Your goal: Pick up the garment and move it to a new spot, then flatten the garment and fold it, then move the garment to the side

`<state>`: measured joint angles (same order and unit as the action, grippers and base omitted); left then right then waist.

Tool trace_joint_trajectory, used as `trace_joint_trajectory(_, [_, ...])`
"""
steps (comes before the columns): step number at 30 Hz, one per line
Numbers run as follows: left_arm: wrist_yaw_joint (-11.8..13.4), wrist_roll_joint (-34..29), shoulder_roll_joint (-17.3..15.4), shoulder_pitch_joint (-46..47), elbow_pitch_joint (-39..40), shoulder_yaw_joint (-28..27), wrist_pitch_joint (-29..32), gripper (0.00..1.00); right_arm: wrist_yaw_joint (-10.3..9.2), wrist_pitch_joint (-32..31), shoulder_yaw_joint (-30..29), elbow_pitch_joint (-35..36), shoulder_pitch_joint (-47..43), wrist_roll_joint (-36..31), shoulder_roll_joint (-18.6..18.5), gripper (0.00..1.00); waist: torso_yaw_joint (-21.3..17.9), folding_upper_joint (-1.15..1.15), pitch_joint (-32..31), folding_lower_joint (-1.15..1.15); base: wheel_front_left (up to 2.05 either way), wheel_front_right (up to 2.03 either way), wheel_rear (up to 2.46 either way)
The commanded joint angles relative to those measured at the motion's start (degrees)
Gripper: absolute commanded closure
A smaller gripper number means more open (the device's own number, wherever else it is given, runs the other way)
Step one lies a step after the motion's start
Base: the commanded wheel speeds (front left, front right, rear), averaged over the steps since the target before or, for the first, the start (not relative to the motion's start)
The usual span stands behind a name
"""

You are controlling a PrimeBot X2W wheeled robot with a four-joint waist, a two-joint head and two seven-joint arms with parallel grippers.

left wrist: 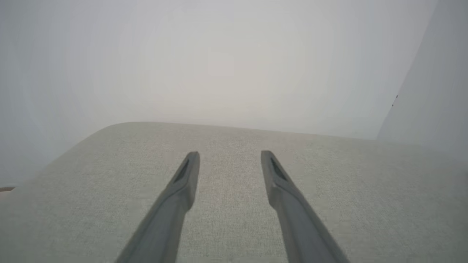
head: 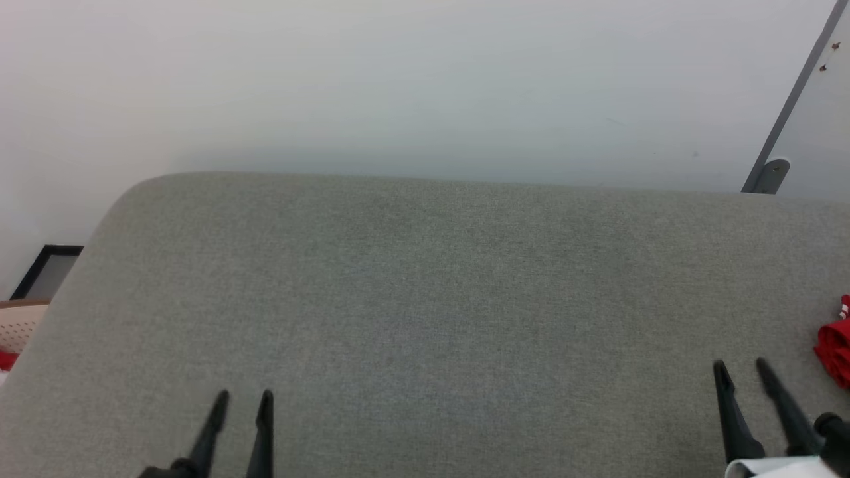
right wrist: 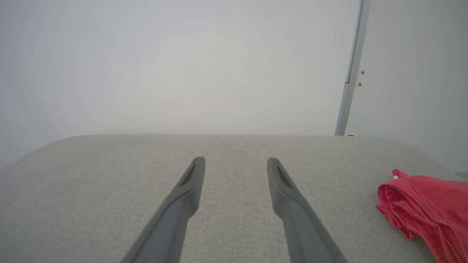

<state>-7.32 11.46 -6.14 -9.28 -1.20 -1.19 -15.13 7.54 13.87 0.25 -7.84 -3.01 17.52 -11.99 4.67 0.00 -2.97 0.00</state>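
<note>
The red garment (head: 835, 348) lies bunched at the far right edge of the grey fabric surface (head: 425, 299), mostly cut off by the head view's border; a bit of white-and-red trim shows at its top. The right wrist view has the garment (right wrist: 426, 210) as a folded red heap at the lower right. My right gripper (head: 740, 365) hovers open just left of it, apart from it, nothing between its fingers (right wrist: 190, 190). My left gripper (head: 244, 397) stands open at the lower left over bare fabric, far from the garment. Its fingers (left wrist: 186, 182) hold nothing.
A pale wall rises behind the grey surface. A grey metal strip with a bracket (head: 770, 174) runs down the wall at the back right. Off the left edge sit a black-framed panel (head: 46, 269) and a beige perforated basket (head: 16, 325) with something red beside it.
</note>
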Motion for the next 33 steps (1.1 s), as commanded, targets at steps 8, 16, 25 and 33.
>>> trace_joint_trajectory(8, [0.1,6.5,0.3,0.5,-1.8,0.2,1.3,1.00,0.00,-1.7,-0.4,-1.6,0.4,5.7,1.1,1.00,-0.2,0.00,0.1,0.00,0.00,0.00,0.00])
trace_joint_trajectory(16, [0.0,15.2,0.3,2.3,-3.2,0.0,3.2,1.00,-0.01,-3.8,-1.1,-2.1,1.4,13.5,2.0,1.00,-0.5,0.00,0.3,0.00,0.00,0.00,0.00])
trace_joint_trajectory(25, [0.0,24.1,0.3,4.2,-4.6,-0.2,5.2,1.00,-0.02,-5.9,-1.9,-2.5,2.5,21.4,2.9,1.00,-0.8,0.00,0.6,0.00,0.00,0.00,0.00])
trace_joint_trajectory(33, [-0.1,31.1,0.4,5.6,-5.6,-0.4,6.9,1.00,-0.02,-7.6,-2.5,-3.0,3.4,27.7,3.6,1.00,-1.1,0.00,0.8,0.00,0.00,0.00,0.00])
